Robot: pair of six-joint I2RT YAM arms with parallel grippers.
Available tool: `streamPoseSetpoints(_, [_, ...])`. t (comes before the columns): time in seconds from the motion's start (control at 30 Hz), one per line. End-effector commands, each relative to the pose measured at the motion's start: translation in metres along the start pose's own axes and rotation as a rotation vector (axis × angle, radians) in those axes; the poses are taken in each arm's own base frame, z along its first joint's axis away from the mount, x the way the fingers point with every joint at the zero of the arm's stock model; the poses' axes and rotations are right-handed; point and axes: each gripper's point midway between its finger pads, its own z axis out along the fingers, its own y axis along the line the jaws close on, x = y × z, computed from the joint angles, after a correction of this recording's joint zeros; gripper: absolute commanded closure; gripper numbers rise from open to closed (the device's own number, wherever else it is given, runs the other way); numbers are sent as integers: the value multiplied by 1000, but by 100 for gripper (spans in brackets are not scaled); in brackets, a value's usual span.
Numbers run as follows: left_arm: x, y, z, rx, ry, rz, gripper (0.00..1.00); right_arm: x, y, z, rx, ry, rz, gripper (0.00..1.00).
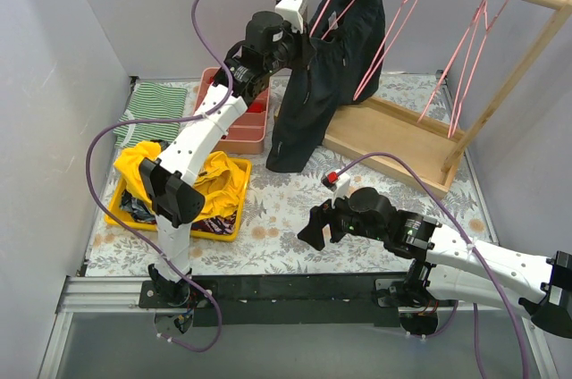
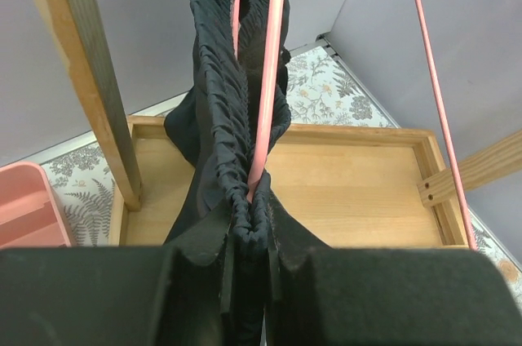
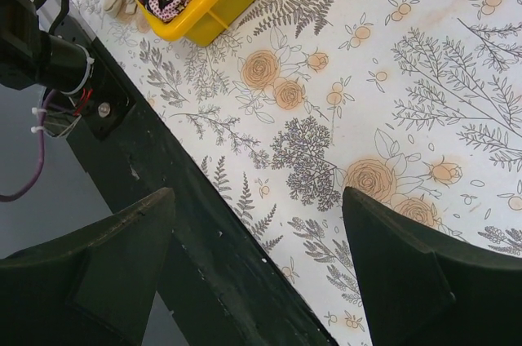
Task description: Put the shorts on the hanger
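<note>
Nearest to me, the right gripper (image 1: 315, 225) (image 3: 257, 228) hangs low over the flowered tabletop (image 1: 277, 205) (image 3: 391, 77), close to the black front edge. Its jaws stand wide apart and nothing is between them. To the left of it I see a yellow bin (image 1: 219, 227) (image 3: 220, 3) with a yellow garment (image 1: 183, 169) heaped in it. Behind the bin there are a pink bin (image 1: 234, 136) and a green-and-white striped cloth (image 1: 154, 109) lying flat.

Further back, the left gripper (image 1: 299, 46) (image 2: 249, 240) is raised beside the wooden rack (image 1: 393, 138). Its jaws are pressed together on a bunched fold of the shorts (image 1: 326, 84) (image 2: 216, 85), and the pink wire of the hanger (image 1: 369, 59) (image 2: 267, 68) comes down to the same pinch. The shorts are draped on this hanger, which hooks on the left end of the rack's top rail. One dark leg falls down to the tabletop, just beside the rack's wooden base. More pink hangers (image 1: 472, 39) hang along the rail to the right, the nearest one right up against the shorts.
</note>
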Motion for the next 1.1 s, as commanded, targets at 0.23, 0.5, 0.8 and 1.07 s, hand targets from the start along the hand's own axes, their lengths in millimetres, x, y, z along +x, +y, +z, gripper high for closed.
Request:
streamPoseSetpoints(0.23, [-54, -10, -24, 33, -164, -11, 89, -16, 12, 1, -12, -47, 7, 10])
streamPoseSetpoints(0.5, [-57, -7, -32, 11, -174, 0, 34, -17, 15, 3, -15, -49, 1, 10])
streamPoseSetpoints(0.8, [-72, 4, -89, -84, -229, -100, 2, -18, 9, 5, 16, -57, -12, 9])
streamPoseSetpoints(1.07, [-5, 14, -163, -129, -161, -263, 2, -29, -5, 0, 97, -122, -7, 6])
